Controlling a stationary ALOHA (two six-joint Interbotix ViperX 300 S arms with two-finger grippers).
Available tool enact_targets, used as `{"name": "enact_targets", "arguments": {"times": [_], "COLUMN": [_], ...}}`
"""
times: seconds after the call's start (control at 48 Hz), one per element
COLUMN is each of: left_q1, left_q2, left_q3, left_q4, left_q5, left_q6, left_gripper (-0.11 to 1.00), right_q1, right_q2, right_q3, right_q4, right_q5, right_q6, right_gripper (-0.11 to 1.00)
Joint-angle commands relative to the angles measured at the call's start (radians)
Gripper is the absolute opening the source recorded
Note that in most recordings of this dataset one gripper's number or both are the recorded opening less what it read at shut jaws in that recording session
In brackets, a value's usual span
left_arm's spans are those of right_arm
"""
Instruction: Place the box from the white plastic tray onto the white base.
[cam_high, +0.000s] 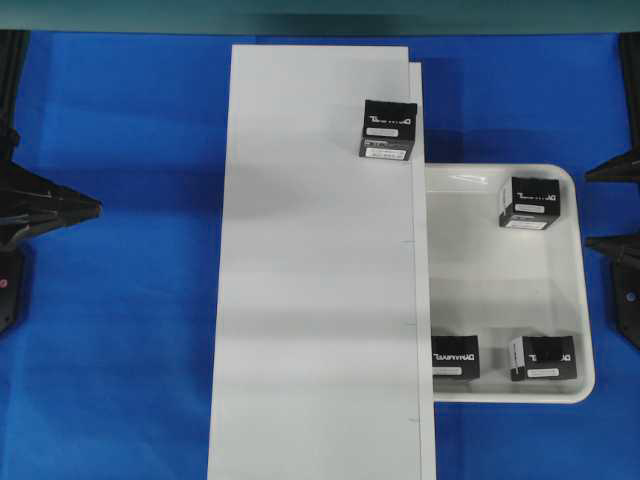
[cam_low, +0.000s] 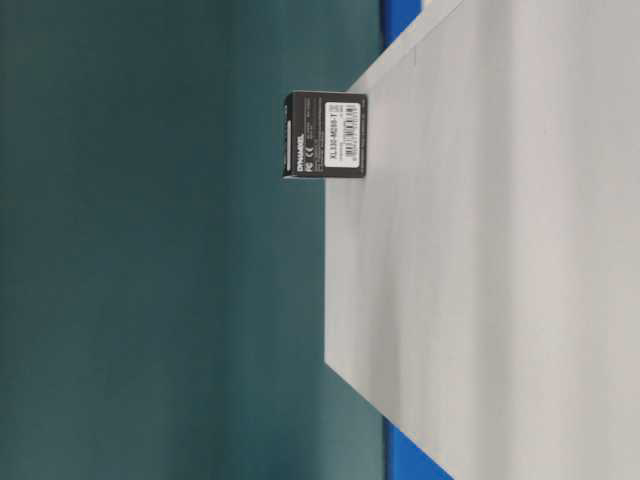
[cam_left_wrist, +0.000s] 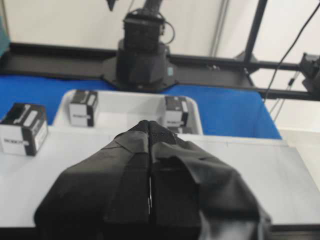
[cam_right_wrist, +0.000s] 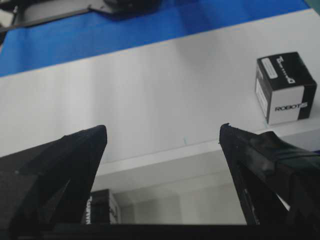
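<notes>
Looking down from overhead: a blue table (cam_high: 120, 330) fills the frame, with the scene read from left edge to right edge.
Left pincer (cam_high: 90, 208): at the middle of the left edge, only its dark tip pokes into the overhead frame and the arm behind is cut off; in its own wrist view the two fingers (cam_left_wrist: 135, 165) are pressed together with nothing between them.
White base (cam_high: 315, 300): long flat board running top to bottom through the centre; its lower end is cut off by the bottom edge.
Box (cam_high: 388, 131): sits on the white base at its upper right, close to the board's right edge, well apart from both pincers; the lettering on top is too blurred to read from overhead.
White plastic tray (cam_high: 500, 290): right of centre; its left rim is hidden under the edge of the board.
Other boxes: three look-alikes lie in the tray, one upper right (cam_high: 532, 203), one lower left (cam_high: 455, 357) partly hidden by the board's edge, one lower right (cam_high: 542, 357).
Right pincer (cam_high: 612, 210): at the right edge, only two dark tips show overhead; in its wrist view the fingers (cam_right_wrist: 75, 165) stand wide apart, holding nothing, with the box at the upper right of that frame, beyond the right finger and not touched.
Table-level view: turned sideways; shows only the box standing on the board's edge against a teal backdrop (cam_low: 150, 250).
</notes>
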Motion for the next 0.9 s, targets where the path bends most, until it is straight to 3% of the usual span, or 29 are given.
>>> {"name": "enact_targets", "arguments": {"times": [0.0,0.875], "left_q1": [-0.006,-0.034], "left_q2": [0.005,-0.025], "left_q3": [-0.009,-0.002], "left_q4": [0.003,0.002], "left_q5": [-0.006,0.029], "left_q6": [-0.002,-0.005], "left_gripper": [-0.07,-0.07], "right_q1": [-0.002,0.0], "right_q2": [0.003,0.003], "right_q3": [-0.003,0.026], "right_q4": [-0.002,-0.002], "right_q5": [-0.003,-0.008], "right_q6": [-0.003,-0.003], "right_gripper": [0.98,0.98]}}
